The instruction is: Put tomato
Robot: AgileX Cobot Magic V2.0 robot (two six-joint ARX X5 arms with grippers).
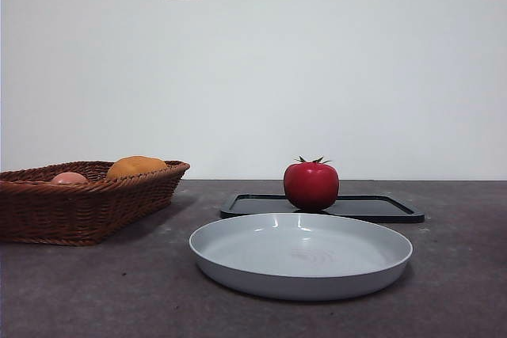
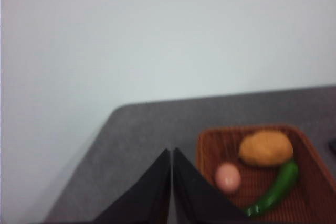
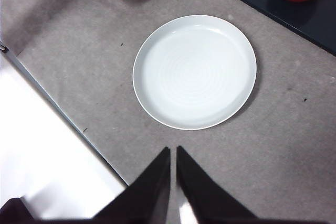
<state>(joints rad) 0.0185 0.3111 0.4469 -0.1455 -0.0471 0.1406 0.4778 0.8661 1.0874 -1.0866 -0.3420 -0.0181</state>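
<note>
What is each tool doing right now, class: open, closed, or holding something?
Left tool: closed, holding nothing, in the air short of the basket.
Right tool: closed, holding nothing, above the table near the plate.

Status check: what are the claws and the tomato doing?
Both grippers shut, holding nothing. Tomato on black tray. Plate bare; nothing blocking.

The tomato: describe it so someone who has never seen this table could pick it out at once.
Start at the round pale grey plate mid-table; right behind it lies a flat black rectangular tray. On that tray stands the glossy deep-red tomato with a dark green spiky stem. The orange-yellow fruit and small pink fruit lie in the brown wicker basket instead.
</note>
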